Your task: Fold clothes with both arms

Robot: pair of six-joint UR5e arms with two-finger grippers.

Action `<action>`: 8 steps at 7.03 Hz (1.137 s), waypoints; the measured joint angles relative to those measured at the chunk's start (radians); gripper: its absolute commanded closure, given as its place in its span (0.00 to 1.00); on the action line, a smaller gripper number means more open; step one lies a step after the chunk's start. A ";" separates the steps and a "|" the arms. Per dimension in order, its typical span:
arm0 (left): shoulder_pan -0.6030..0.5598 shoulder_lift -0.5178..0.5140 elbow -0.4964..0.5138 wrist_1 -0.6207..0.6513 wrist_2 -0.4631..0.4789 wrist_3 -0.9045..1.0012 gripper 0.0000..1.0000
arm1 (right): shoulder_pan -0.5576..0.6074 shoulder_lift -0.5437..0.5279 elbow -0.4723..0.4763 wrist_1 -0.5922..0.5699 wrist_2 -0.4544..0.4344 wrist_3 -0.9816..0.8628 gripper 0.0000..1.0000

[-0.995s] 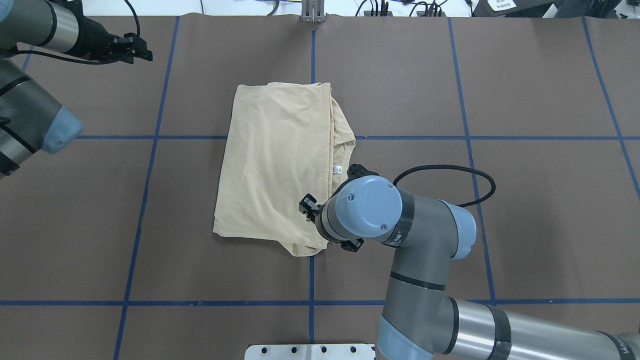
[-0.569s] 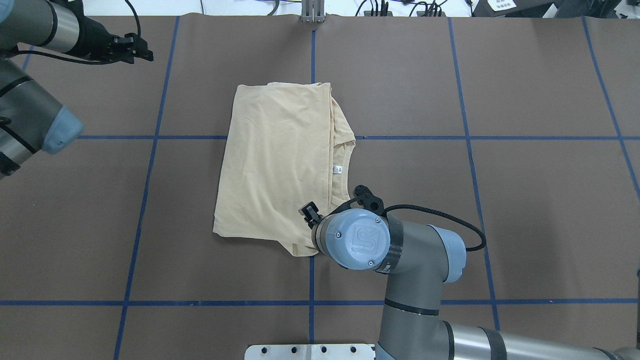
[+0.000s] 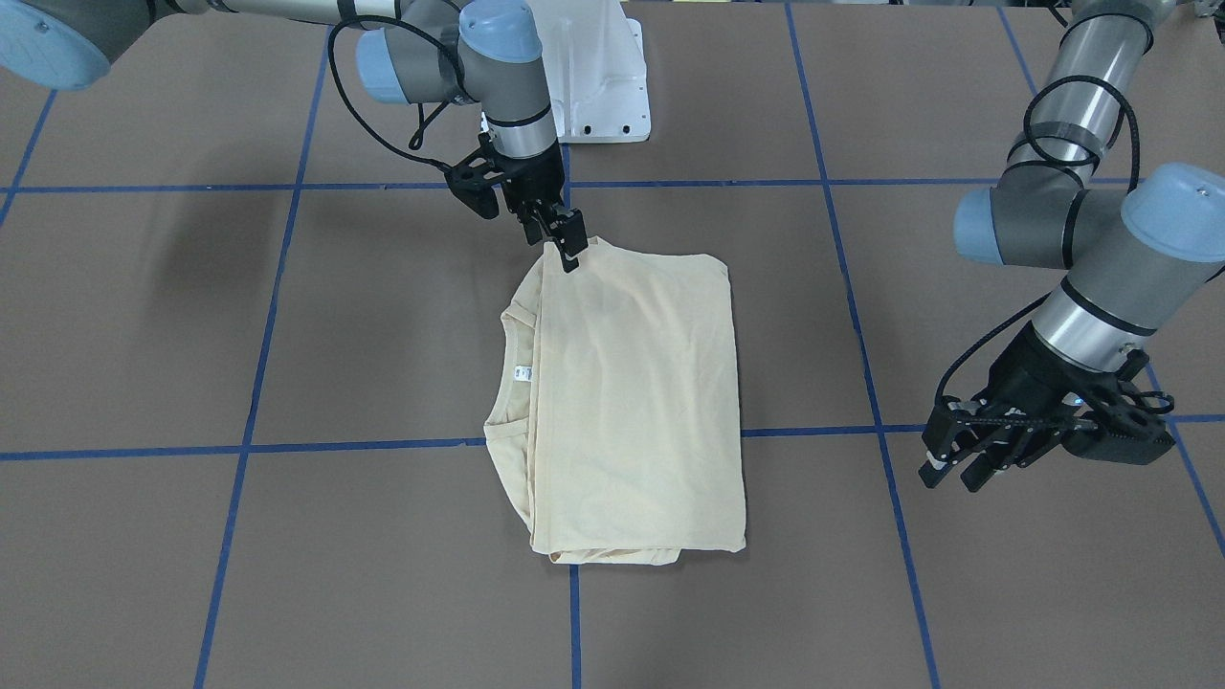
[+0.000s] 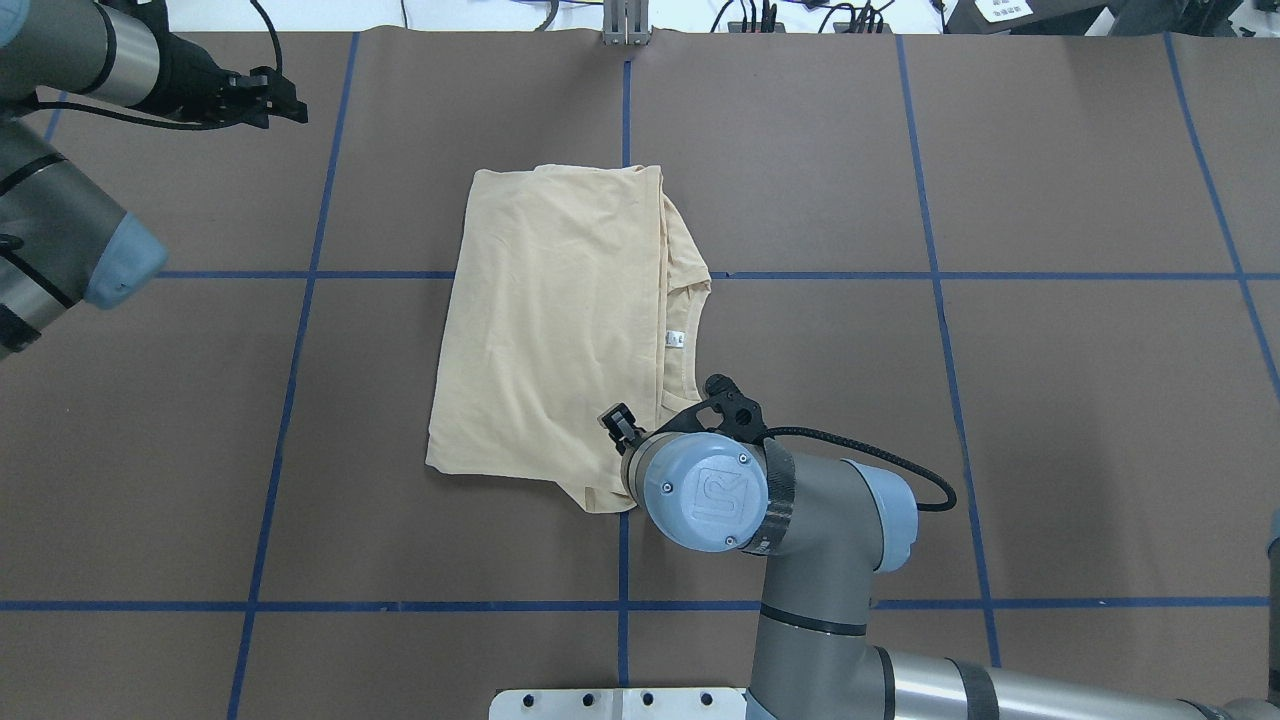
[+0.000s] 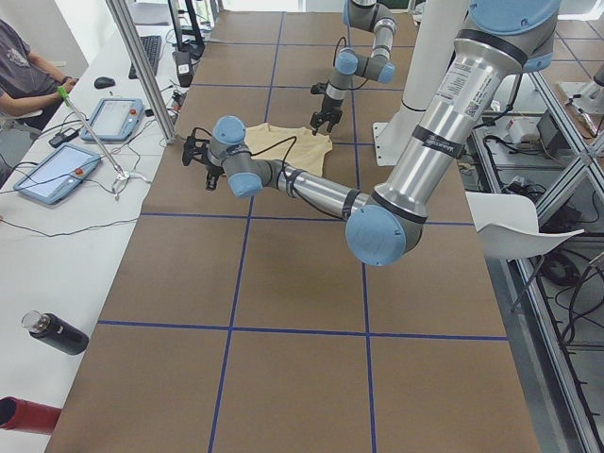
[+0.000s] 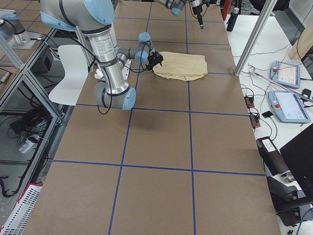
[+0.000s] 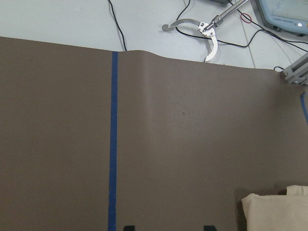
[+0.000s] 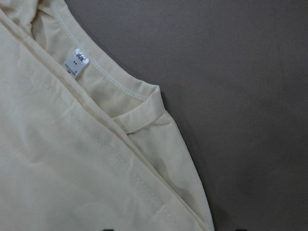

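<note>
**A:** Where is the shirt lying?

**B:** The cream-yellow long-sleeved T-shirt (image 3: 632,402) lies folded into a tall rectangle on the brown table cover (image 3: 957,593), near the middle where the blue tape lines (image 3: 364,445) cross. Its neckline and the small white neck label (image 3: 522,373) peek out along one long edge.

**A:** And the right gripper?

**B:** The right gripper (image 3: 565,247) is right at the shirt's corner nearest the robot's base, on the neckline side. Its fingers stand wide apart and the corner rises a little toward them, but it is not pinched on the fabric there. From overhead the wrist's blue cap (image 4: 705,488) covers most of it. The right wrist camera looks straight down on the collar, with the label (image 8: 76,61) up and to the left of the gripper.

**A:** The left one?

**B:** The left gripper (image 3: 957,464) hovers over bare table cover, well apart from the shirt and holding nothing. Its fingers are parted a little. In its wrist camera, a corner of the shirt (image 7: 276,211) shows low on the right, and the table cover's far edge lies ahead.
</note>
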 measured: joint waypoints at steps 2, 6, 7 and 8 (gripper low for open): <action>0.000 0.000 0.000 0.000 0.000 0.000 0.43 | 0.000 0.002 -0.027 0.033 -0.005 0.002 0.37; 0.001 0.000 -0.001 0.000 0.000 0.000 0.43 | -0.001 0.002 -0.031 0.036 -0.004 0.009 1.00; 0.001 0.000 -0.002 0.000 0.000 0.000 0.43 | -0.001 0.001 -0.029 0.036 -0.002 0.003 1.00; 0.000 0.000 -0.004 0.000 0.000 -0.003 0.43 | -0.001 0.000 -0.025 0.036 0.000 0.000 1.00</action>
